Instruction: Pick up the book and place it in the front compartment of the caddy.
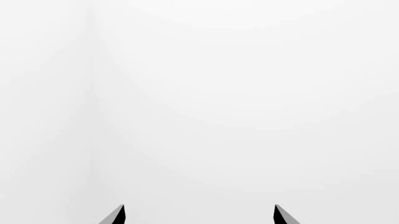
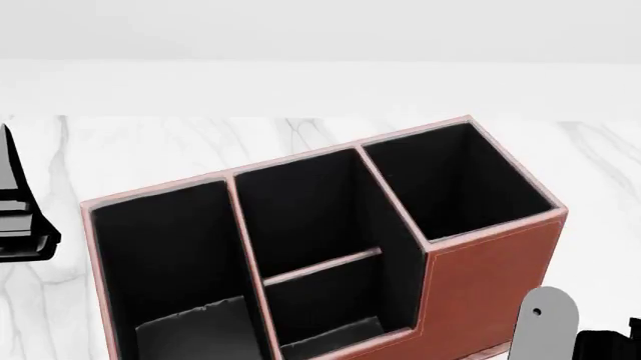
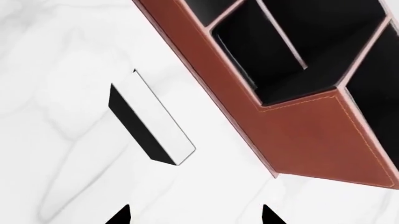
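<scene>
The book (image 3: pixel 153 121) stands on its edge on the white marble table, with a black cover and a white page edge. It shows only in the right wrist view. My right gripper (image 3: pixel 194 215) is open and empty, a short way from the book. The reddish-brown caddy (image 2: pixel 491 270) stands beside the book with a gap between them. Its front compartment (image 2: pixel 300 206) is the middle cell in front of the low cross divider, and it is empty. My left gripper (image 1: pixel 199 215) is open and faces only blank white.
The marble table (image 2: pixel 150 150) runs on behind and to both sides of the caddy. The left arm (image 2: pixel 20 217) hangs at the left edge of the head view. Part of the right arm (image 2: pixel 546 326) shows at the caddy's near right corner.
</scene>
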